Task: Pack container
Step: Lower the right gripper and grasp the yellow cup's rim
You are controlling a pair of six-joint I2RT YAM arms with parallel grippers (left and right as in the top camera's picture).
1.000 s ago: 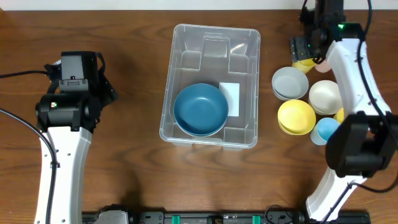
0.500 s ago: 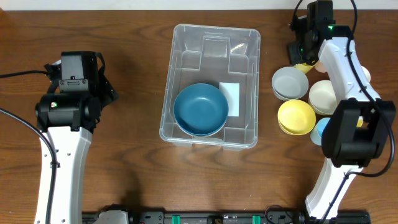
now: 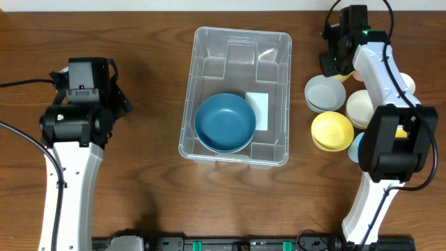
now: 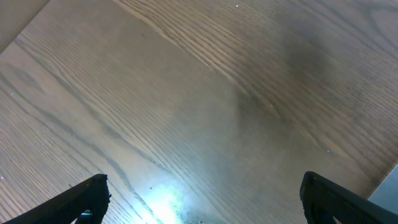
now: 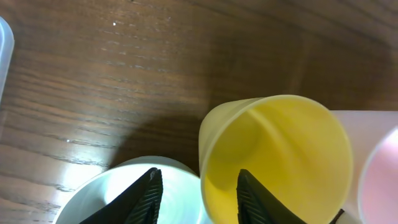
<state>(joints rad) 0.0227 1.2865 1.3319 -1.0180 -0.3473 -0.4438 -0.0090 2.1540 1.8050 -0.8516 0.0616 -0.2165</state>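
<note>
The container (image 3: 191,90), a big clear bin, stands mid-table with a blue bowl (image 3: 224,123) and a white label (image 3: 259,108) inside. My right gripper (image 3: 335,61) hovers at the far right, beyond the bin's corner. In the right wrist view it (image 5: 199,174) straddles the rim of a yellow cup (image 5: 292,143): one finger is inside the cup and the other is outside over a pale grey bowl (image 5: 124,193), with gaps to the wall on both sides. My left gripper (image 4: 204,180) is wide open over bare wood at the left.
Right of the bin sit a grey bowl (image 3: 325,93), a cream bowl (image 3: 364,108), a yellow bowl (image 3: 332,130) and a light blue cup (image 3: 362,146). A pink cup (image 5: 382,180) touches the yellow cup's far side. The left arm (image 3: 77,118) stands well left of the bin.
My right gripper has come down, over the yellow cup, and its jaws have narrowed around the rim. The left arm has not moved.
</note>
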